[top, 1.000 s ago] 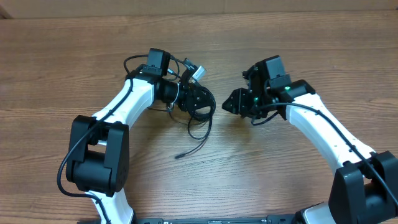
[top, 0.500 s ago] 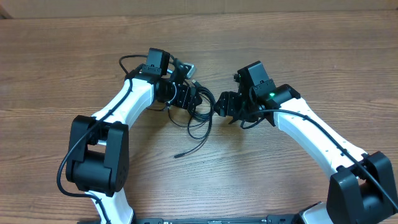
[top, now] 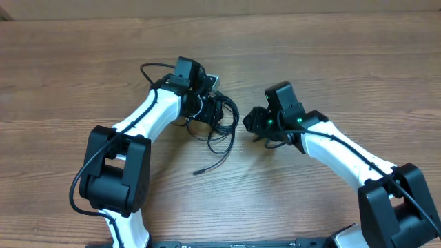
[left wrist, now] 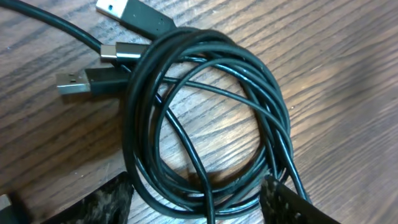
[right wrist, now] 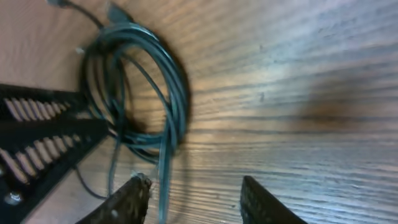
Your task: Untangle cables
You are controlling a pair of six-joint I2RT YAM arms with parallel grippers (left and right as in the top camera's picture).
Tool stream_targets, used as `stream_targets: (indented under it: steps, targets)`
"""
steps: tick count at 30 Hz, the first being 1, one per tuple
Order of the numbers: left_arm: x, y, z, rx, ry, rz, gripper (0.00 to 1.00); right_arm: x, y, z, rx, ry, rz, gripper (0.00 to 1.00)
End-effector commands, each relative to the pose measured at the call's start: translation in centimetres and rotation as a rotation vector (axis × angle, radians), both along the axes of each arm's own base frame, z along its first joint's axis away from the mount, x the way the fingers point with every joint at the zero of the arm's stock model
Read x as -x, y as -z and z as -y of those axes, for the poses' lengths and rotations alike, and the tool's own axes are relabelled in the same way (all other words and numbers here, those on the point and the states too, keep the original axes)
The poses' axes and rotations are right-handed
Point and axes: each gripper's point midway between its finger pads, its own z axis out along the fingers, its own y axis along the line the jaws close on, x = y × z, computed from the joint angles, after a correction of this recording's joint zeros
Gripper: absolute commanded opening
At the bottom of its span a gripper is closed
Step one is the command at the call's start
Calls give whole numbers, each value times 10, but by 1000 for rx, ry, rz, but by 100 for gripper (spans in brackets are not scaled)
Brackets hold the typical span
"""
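The cables (top: 222, 128) lie as a black coil on the wooden table between my two arms. One loose end (top: 198, 172) trails toward the front. In the left wrist view the coil (left wrist: 205, 112) fills the middle, with silvery plugs (left wrist: 134, 15) at the top left. My left gripper (top: 215, 111) (left wrist: 199, 205) is open, its fingers (left wrist: 106, 202) on either side of the coil's near arc. My right gripper (top: 249, 124) (right wrist: 196, 202) is open just right of the coil (right wrist: 168, 93). One strand runs down between its fingers, close to the left fingertip (right wrist: 130, 196).
The left arm's own thicker black cable (top: 148, 69) loops behind its wrist. Both arm bases (top: 114, 176) (top: 403, 207) stand at the front corners. Bare wood (top: 310, 55) stretches behind and to the sides. My left gripper's ribbed finger (right wrist: 37, 143) shows at the right wrist view's left edge.
My left gripper's jaws have widened around the coil and its wrist has shifted slightly right. My right gripper moved left toward the coil, then drew slightly back and lower.
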Motion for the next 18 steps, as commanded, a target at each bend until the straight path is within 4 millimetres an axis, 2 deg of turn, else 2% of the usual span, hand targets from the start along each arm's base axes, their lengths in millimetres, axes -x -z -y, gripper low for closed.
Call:
stream_targets:
  steps: [1,3,8,11,18]
  targets:
    - [-7,2,-1,-40,-13,17,64,9,9,-9,-49,-20,-12,39]
    - [-6,2,-1,-41,-12,18,60,12,12,-11,-59,-28,-11,36]
    - [-13,4,-8,-85,-33,45,55,15,15,-14,-47,-41,-4,35]
    - [-17,9,-14,-116,-53,70,55,15,15,-16,-29,-42,12,35]
    - [-19,13,-13,-99,-85,79,59,8,14,-19,44,-29,89,34]
